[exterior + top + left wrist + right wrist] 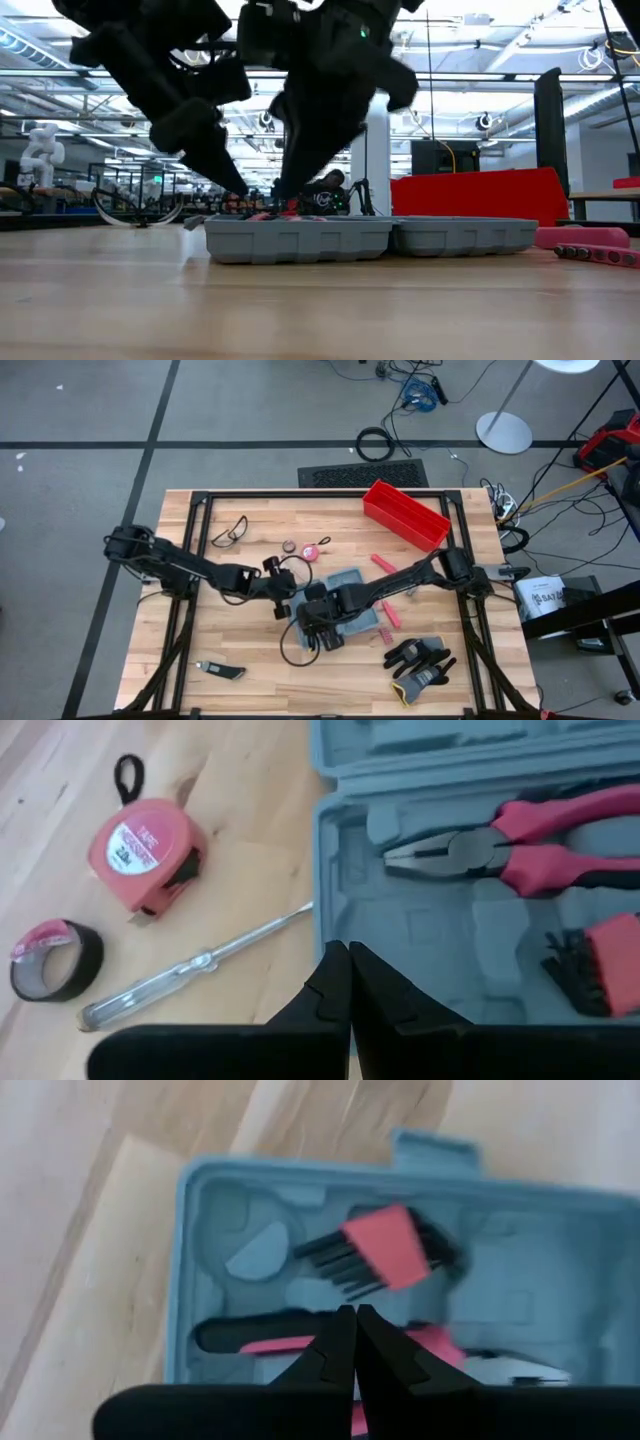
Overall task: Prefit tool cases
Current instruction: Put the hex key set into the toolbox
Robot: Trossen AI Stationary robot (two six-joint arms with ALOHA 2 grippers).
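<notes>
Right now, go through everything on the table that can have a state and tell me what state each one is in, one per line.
Tool case: open, lying flat.
Pliers: seated in the case.
Hex key set: in the case.
Left gripper: shut, at the case's edge.
Right gripper: shut, over the case's inside.
Tape measure: on the table, outside the case.
Screwdriver: on the table, outside the case.
Red bin: open-topped.

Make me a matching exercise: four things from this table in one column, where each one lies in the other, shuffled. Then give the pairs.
Things:
1. pliers
2. tape measure
3. gloves
4. red bin

Places:
A. far right part of the table
B. inside the open tool case
C. near right corner of the table
D. on bare wood beside the case, next to a roll of tape

Pairs: 1-B, 2-D, 3-C, 4-A
</notes>
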